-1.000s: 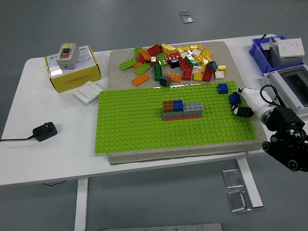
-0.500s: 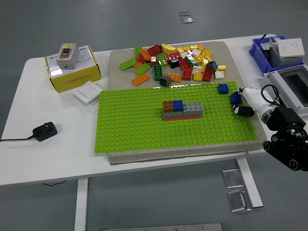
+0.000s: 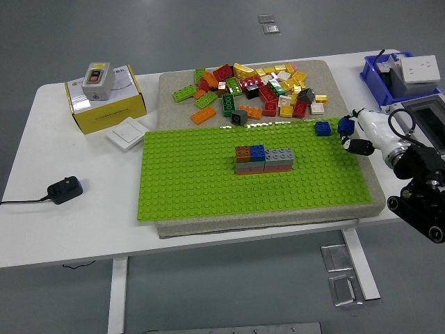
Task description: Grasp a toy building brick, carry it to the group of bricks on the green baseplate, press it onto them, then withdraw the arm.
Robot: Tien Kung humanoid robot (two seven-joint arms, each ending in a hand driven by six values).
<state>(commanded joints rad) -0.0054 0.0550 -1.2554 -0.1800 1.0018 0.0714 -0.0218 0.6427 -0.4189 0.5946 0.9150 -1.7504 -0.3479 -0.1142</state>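
The green baseplate (image 3: 195, 188) lies on a beige mat, with a small group of bricks (image 3: 263, 159) (brown, blue, grey over a red and grey layer) near its middle. A loose pile of coloured bricks (image 3: 254, 87) sits on the mat behind the plate. One blue brick (image 3: 322, 128) rests at the plate's far right corner. My right hand (image 3: 348, 136), white with black fingertips, hangs just right of that corner, its fingers curled on a second small blue brick (image 3: 344, 126). The left arm is out of view.
A yellow box with a grey switch (image 3: 104, 97) and a white switch plate (image 3: 126, 131) stand at the left. A black plug (image 3: 65, 189) lies near the left front. A blue bin (image 3: 396, 73) and a grey enclosure (image 3: 424, 125) sit at the right.
My right hand has risen and shifted towards the far right, taking the small blue brick with it. The bricks on the baseplate have not moved.
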